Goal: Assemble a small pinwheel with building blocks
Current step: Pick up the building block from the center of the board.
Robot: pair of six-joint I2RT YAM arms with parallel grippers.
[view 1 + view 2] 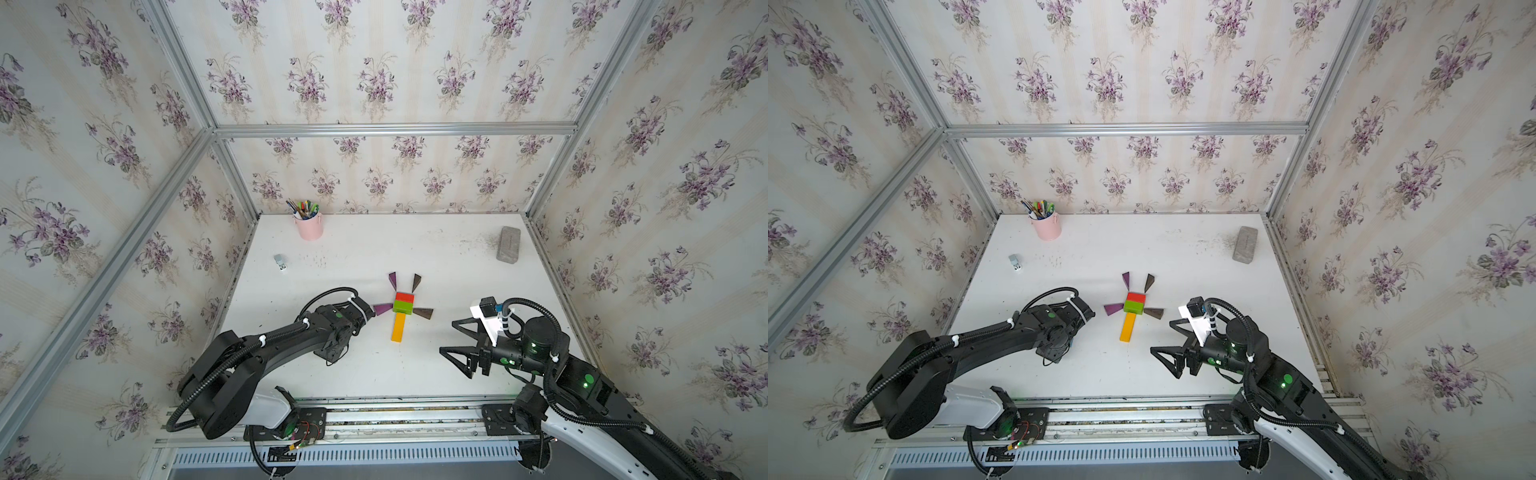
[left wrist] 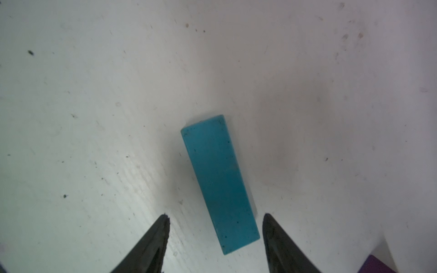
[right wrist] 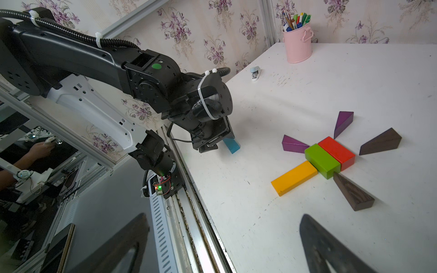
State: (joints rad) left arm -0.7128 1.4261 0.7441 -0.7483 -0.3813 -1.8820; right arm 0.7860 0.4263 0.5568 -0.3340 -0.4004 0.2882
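The pinwheel [image 1: 1135,306] lay on your white table [image 1: 374,374], so take the green block [image 1: 402,306] as your mark. The red block [image 1: 404,297] touched it on the back-wall side, and the yellow block [image 1: 398,327] ran from it toward the arms' bases. A purple wedge [image 1: 392,279] and a brown wedge [image 1: 416,281] sat beyond the red block, points inward. Another purple wedge [image 1: 383,308] pointed at the green block from the left and another brown wedge [image 1: 424,313] from the right.

Further left of the green block, past that purple wedge, the blue block [image 2: 218,184] lay flat on the table, apart from the figure. Your left gripper [image 2: 215,214] stood over it. Its fingers were half spread either side of one end, with a gap on each side and gripping nothing.

Your right gripper [image 1: 447,336] hovered to the right of the green block, fingers spread wide and empty.

Any print on the small stapler [image 1: 280,262], well left of the green block and further back, was too small to read.
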